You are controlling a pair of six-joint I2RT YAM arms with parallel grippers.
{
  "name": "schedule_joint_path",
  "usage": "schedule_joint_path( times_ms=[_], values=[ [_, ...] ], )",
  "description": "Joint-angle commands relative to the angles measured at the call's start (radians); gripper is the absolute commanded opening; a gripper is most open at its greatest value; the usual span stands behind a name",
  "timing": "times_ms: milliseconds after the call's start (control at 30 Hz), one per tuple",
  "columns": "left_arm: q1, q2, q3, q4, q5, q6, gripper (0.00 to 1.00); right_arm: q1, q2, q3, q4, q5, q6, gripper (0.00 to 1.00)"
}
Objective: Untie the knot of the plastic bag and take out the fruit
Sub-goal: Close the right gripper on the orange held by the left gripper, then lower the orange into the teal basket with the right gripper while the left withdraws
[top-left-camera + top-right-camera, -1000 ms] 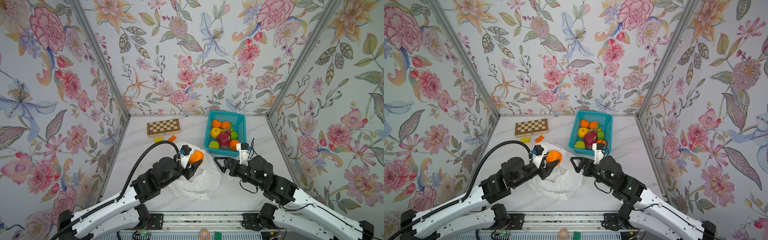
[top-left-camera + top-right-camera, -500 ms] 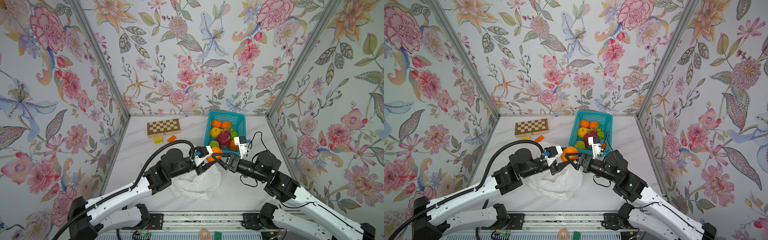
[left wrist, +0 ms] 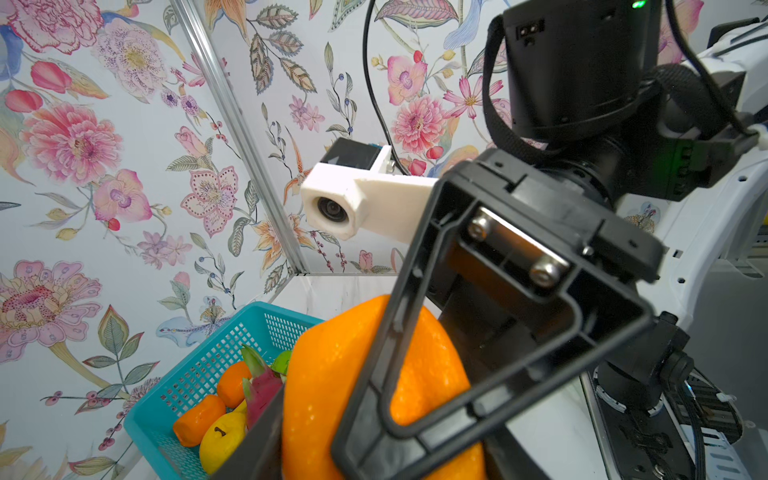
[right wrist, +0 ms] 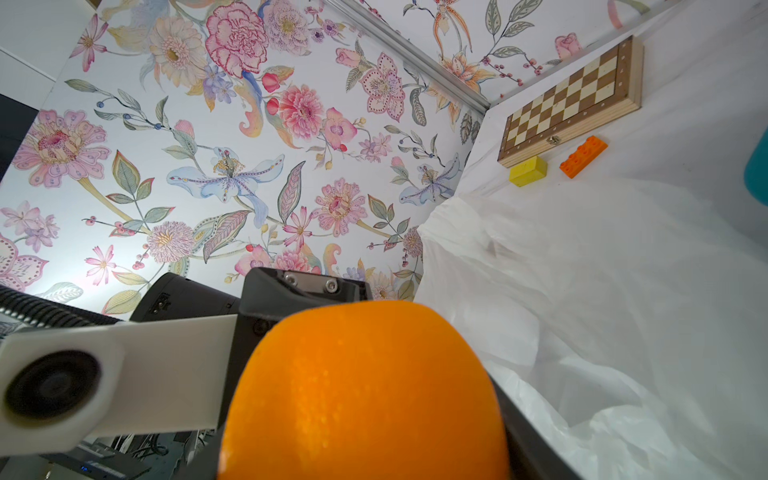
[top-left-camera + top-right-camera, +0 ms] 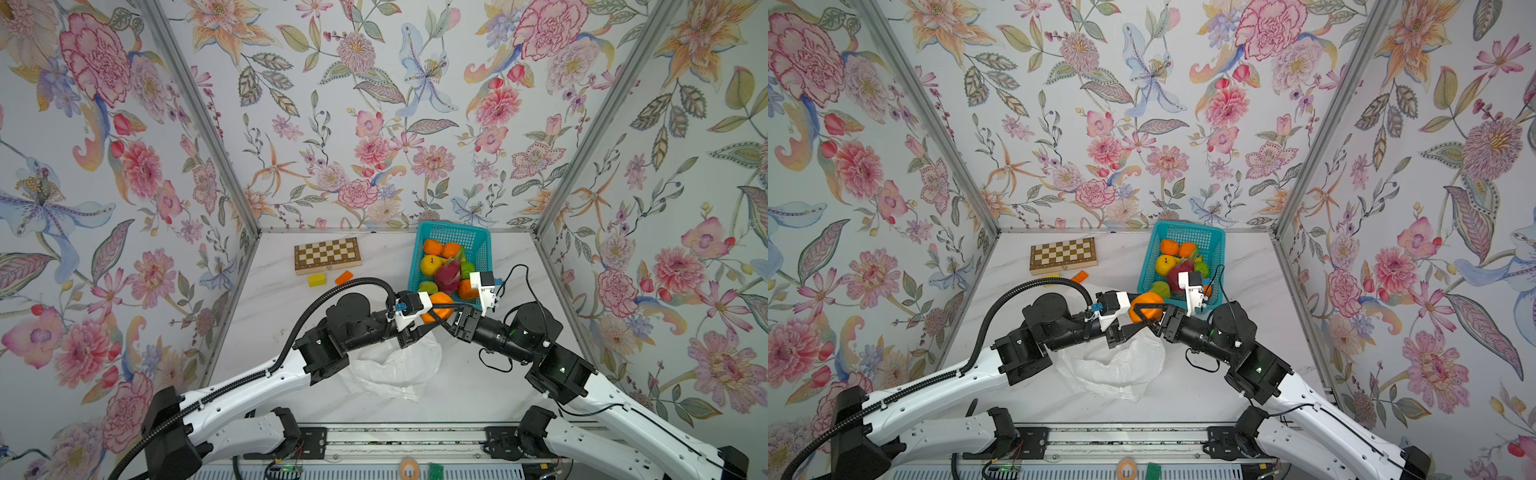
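Two arms. The left arm (image 5: pixel 249 382) and right arm (image 5: pixel 602 399) both rise from the near rail with elbows out, and their forearms angle inward to meet mid-table (image 5: pixel 478 386).

One bag (image 5: pixel 395 365) lies slack and crumpled under and just in front of the two wrists. The knot can't be picked out in any view.

The left gripper (image 5: pixel 432 313) comes in from the left. Its jaws are about half spread and clamped on one orange (image 5: pixel 441 300), held above the bag's far edge and clear of the table.

The right gripper (image 5: pixel 446 313) comes in from the right, with its jaws set round the same orange. In the left wrist view one finger (image 3: pixel 386 345) lies flat on the peel. In the right wrist view the orange (image 4: pixel 365 390) fills the gap between the jaws.

Just past the grippers is one teal basket (image 5: pixel 482 249) holding seven fruit (image 5: pixel 448 274): three orange, two green, one yellow and one dragon fruit. One of the orange ones is partly hidden by the right wrist camera.

Further left are two blocks, a yellow block (image 5: pixel 316 279) and an orange block (image 5: pixel 344 276), near each other but apart.

Just behind them, near the back wall, is one chessboard (image 5: pixel 327 254), closed and lying flat.
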Motion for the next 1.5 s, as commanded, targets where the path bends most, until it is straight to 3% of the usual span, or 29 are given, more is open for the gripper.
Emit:
schedule_joint_path(
  times_ms=[0,100,233,433,633,900,1000,1467],
  values=[
    [-0.010,-0.017,0.008,0.010,0.024,-0.020,0.56,-0.033,0.025,0.008,0.055,0.013,-0.037,0.59],
    [-0.009,-0.024,0.017,-0.027,-0.017,-0.010,0.67,-0.057,0.053,0.033,0.050,-0.012,-0.046,0.56],
    [-0.008,-0.041,0.035,-0.084,-0.103,-0.024,0.98,-0.109,0.101,0.096,-0.009,-0.016,-0.096,0.56],
    [-0.010,-0.094,0.067,-0.195,-0.184,-0.080,0.99,-0.259,0.222,0.240,-0.152,-0.039,-0.207,0.55],
    [-0.010,-0.118,0.115,-0.329,-0.269,-0.246,0.99,-0.444,0.421,0.414,-0.282,-0.068,-0.311,0.53],
    [-0.010,-0.092,0.198,-0.516,-0.337,-0.376,0.99,-0.608,0.698,0.616,-0.429,0.004,-0.439,0.50],
    [-0.010,-0.088,0.202,-0.540,-0.349,-0.387,0.99,-0.641,0.812,0.693,-0.470,0.056,-0.501,0.46],
    [-0.009,-0.088,0.186,-0.522,-0.336,-0.355,0.99,-0.669,1.356,1.190,-0.657,0.375,-0.635,0.44]
  ],
)
